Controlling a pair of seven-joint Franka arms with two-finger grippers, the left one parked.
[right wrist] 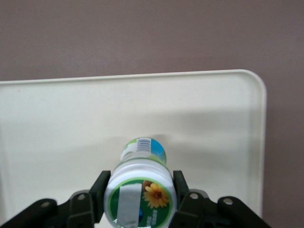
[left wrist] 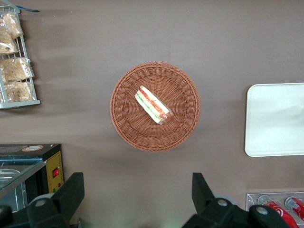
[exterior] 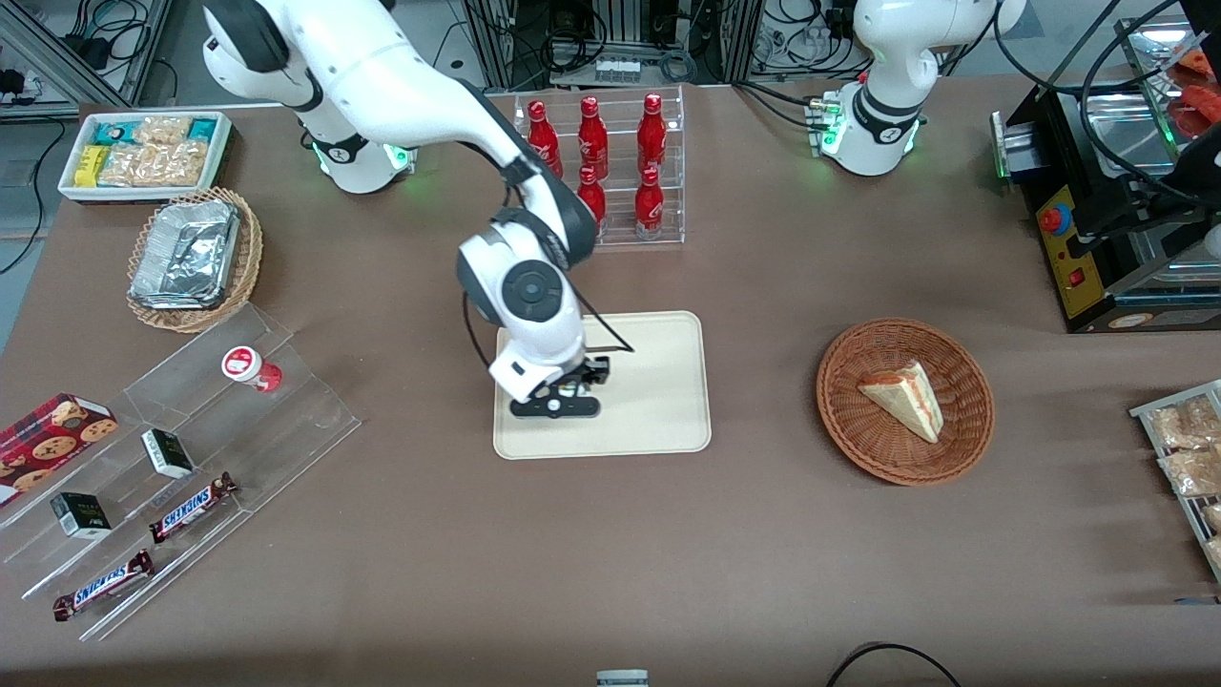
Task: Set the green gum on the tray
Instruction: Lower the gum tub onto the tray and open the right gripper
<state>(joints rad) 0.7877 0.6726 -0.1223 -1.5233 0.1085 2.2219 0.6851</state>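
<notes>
We see the gripper (right wrist: 140,197) low over the tray (exterior: 658,382), near the tray edge that faces the working arm's end of the table. Its two fingers (right wrist: 99,194) press on both sides of the green gum (right wrist: 140,190), so it is holding the little can. In the right wrist view we look at the can's round green and white lid with a yellow flower on it, and past the lid we see a blue and green label. In the front view the arm's hand covers the can, so we cannot see the can there. We cannot tell if the can's bottom touches the tray or hangs just above it.

From the tray, a clear rack of red bottles (exterior: 610,162) stands at about 12 o'clock in the front view. A round brown basket (exterior: 904,401) with a sandwich (exterior: 903,399) in it sits at about 3 o'clock. A can with a red lid (exterior: 250,368) stands on a clear stepped shelf (exterior: 191,458) at about 9 o'clock. Snickers bars (exterior: 191,506) lie lower on that shelf.
</notes>
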